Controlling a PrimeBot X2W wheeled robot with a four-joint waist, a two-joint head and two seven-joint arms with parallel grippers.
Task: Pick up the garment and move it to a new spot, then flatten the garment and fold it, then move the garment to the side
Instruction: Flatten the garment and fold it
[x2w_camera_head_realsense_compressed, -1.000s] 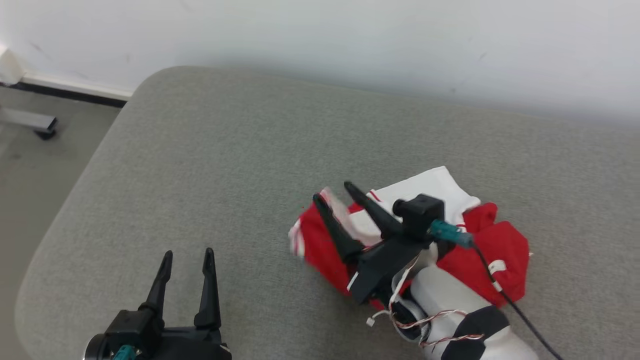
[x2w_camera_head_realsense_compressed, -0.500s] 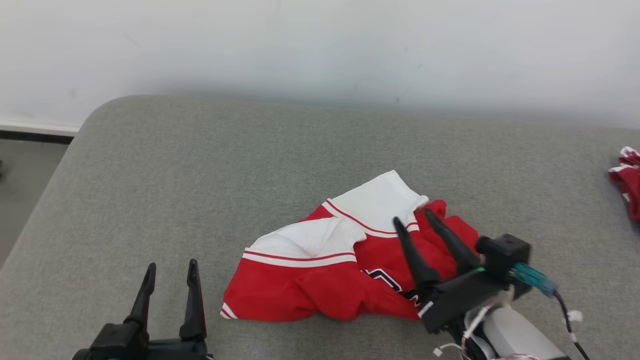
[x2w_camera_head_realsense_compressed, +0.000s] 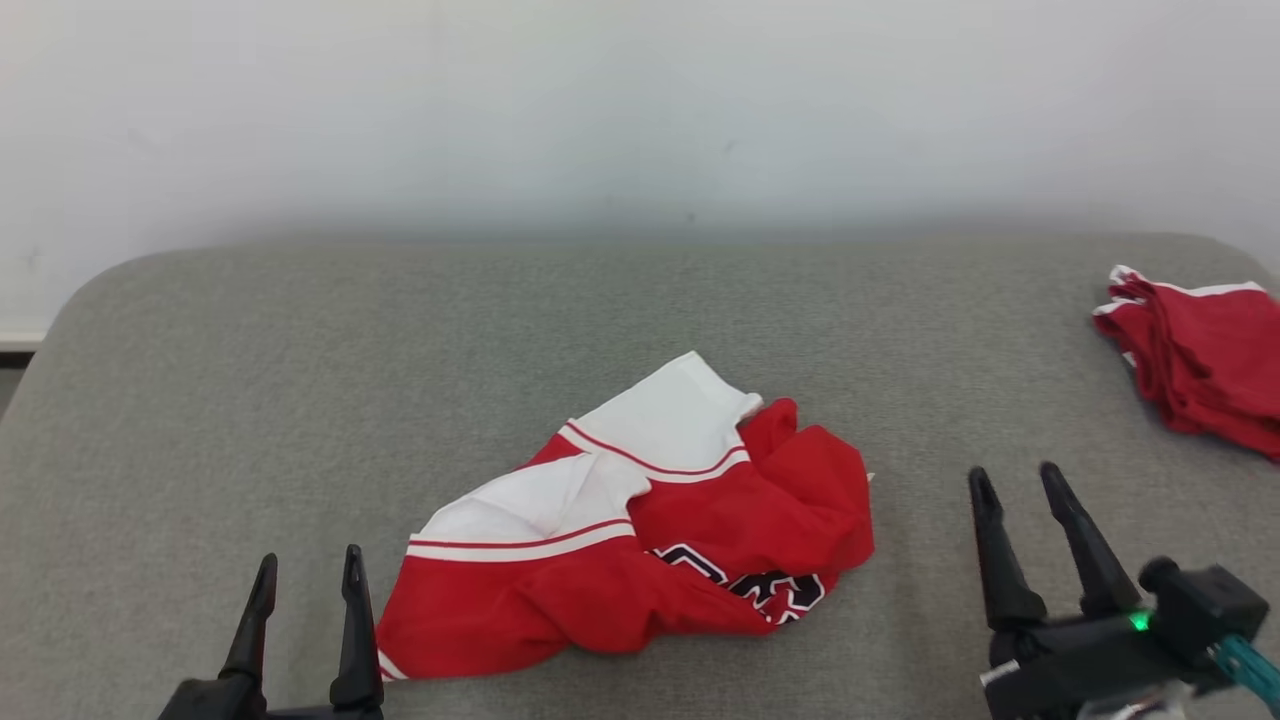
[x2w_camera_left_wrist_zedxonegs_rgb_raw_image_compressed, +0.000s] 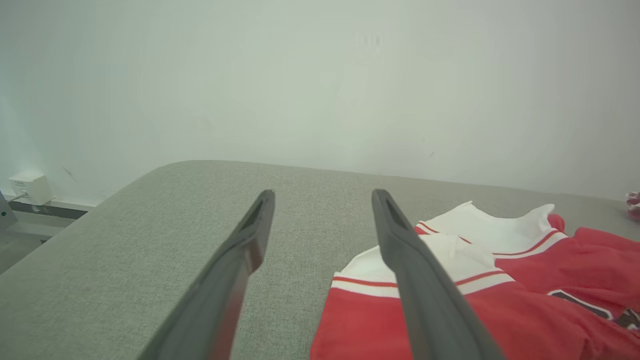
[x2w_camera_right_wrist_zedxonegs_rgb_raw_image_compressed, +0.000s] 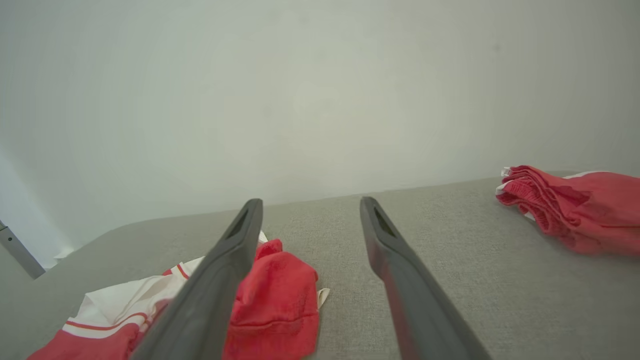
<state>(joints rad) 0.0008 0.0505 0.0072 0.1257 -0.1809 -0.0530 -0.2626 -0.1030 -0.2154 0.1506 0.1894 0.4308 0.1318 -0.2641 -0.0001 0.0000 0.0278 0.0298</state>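
Left gripper (x2w_camera_head_realsense_compressed: 308, 565) is open and empty, just beside the near-left corner of the garment (x2w_camera_head_realsense_compressed: 640, 540). Right gripper (x2w_camera_head_realsense_compressed: 1015, 478), open too, stands farther off to its right. Between them the garment lies crumpled on the grey cushion (x2w_camera_head_realsense_compressed: 400, 380), its long axis running from near-left to far-right.

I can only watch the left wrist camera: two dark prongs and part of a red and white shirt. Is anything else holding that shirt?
Observer: No. In the head view the right gripper is open and sits clear of the garment, off to its right.
Operator: There's a red speck at the right edge of my picture. What is it?
Observer: It's a second red garment, lying folded in a stack at the far right end of the grey padded surface.
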